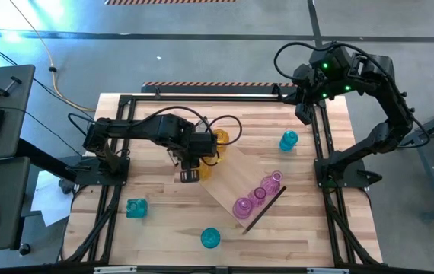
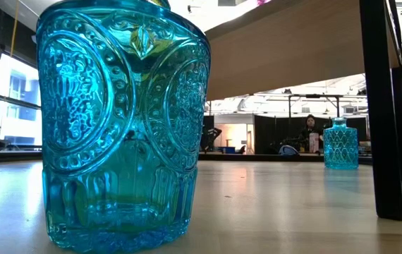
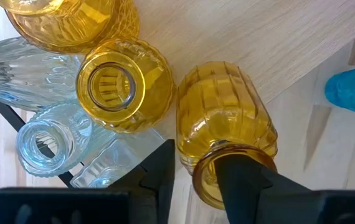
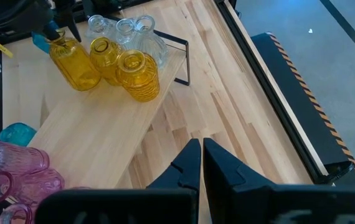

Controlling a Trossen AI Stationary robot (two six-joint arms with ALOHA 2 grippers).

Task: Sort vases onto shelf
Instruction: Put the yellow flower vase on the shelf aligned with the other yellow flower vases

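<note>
One finger in the mouth of a yellow vase (image 3: 224, 134) on the shelf (image 3: 277, 37), the other outside its neck — left gripper (image 3: 196, 177) part-open, grip uncertain. Neck toward gripper, body beyond, tilted beside upright yellow neighbours. Parked well off the shelf — right gripper (image 4: 201, 163), fingers closed, empty.
</note>
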